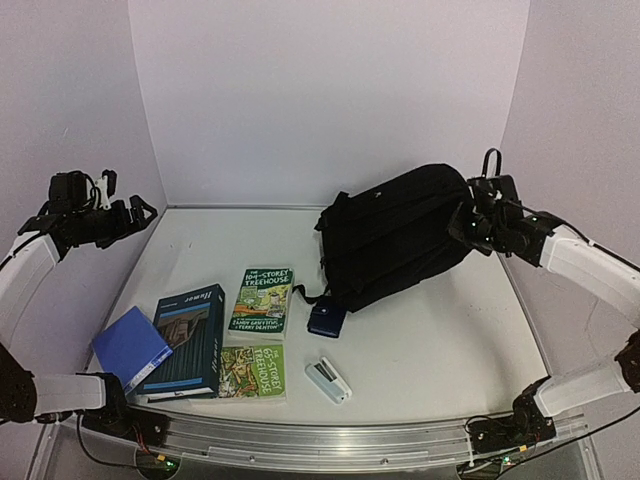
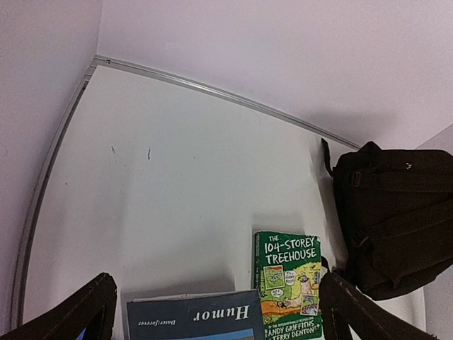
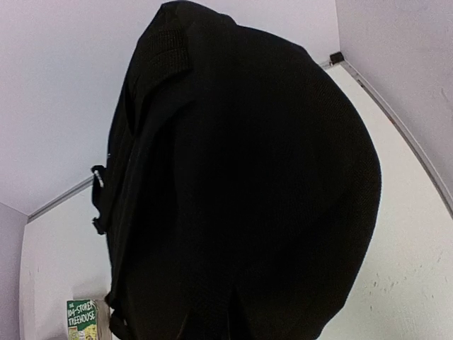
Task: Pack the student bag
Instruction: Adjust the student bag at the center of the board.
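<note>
The student bag (image 1: 395, 235), a large black fabric backpack, lies at the back right of the table (image 1: 430, 350), its right end raised. My right gripper (image 1: 468, 222) is pressed against that raised end and is shut, pinching the bag's fabric. In the right wrist view the student bag (image 3: 241, 177) fills the picture and the fingers do not stand out from the black cloth. My left gripper (image 1: 140, 212) hangs open high above the table's left side, holding nothing. In its wrist view the left gripper (image 2: 217, 283) frames two books, with the student bag (image 2: 393, 227) at the right.
A dark "Humor" book (image 1: 190, 340) lies front left, partly under a blue notebook (image 1: 130, 347). A green "104-Storey Treehouse" book (image 1: 262, 302) and a second green book (image 1: 253, 372) lie beside it. A dark-blue wallet (image 1: 327, 320) sits by the bag's strap. A small white device (image 1: 328, 380) lies near the front edge.
</note>
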`<act>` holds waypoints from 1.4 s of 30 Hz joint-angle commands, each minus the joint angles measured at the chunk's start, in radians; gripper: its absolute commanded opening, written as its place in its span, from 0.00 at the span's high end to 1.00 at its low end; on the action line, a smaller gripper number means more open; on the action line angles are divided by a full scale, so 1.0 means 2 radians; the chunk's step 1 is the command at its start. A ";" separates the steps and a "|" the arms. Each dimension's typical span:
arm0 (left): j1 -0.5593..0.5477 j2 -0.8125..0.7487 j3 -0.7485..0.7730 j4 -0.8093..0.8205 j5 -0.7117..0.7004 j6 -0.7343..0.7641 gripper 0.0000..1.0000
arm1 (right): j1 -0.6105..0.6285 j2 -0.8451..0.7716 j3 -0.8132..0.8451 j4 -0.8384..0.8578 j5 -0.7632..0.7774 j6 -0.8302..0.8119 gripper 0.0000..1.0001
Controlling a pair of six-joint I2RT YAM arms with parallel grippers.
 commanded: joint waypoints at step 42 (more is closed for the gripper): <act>0.000 0.010 -0.009 0.032 0.057 0.010 0.00 | 0.008 0.114 -0.189 0.475 -0.240 0.344 0.27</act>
